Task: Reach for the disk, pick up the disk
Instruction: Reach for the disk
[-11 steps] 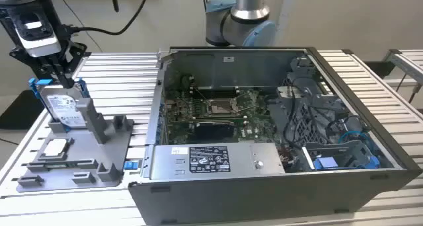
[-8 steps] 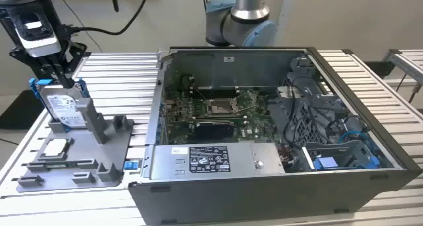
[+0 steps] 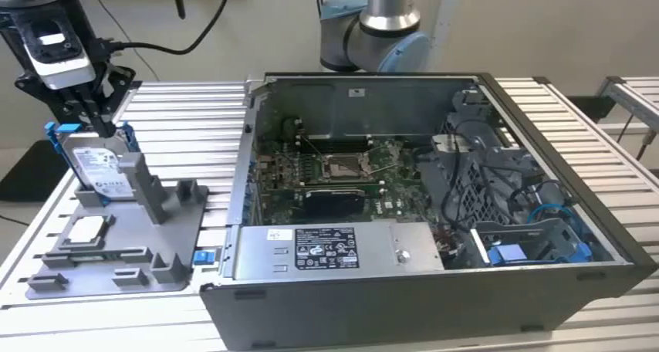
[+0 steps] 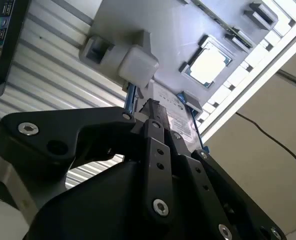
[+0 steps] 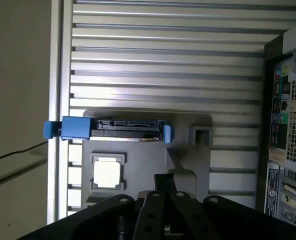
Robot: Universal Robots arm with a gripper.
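On slatted table (image 3: 180,109), one upright disk (image 3: 98,170), one gripper (image 3: 103,126) at its top, jaws closed.

The arm (image 3: 383,12) is showing a silver tube, pale blue joint caps and grey housings. The gripper (image 3: 101,120) is appearing matte black, its angular link bars carrying round silver screw heads (image 4: 160,206) in the second wrist view. A white-and-black block (image 3: 57,51) is sitting above it, a black cable (image 3: 211,24) trailing off.

The grey post (image 3: 137,178) hides part of the disk (image 3: 92,163), and the pincer (image 3: 106,126) covers its top edge.
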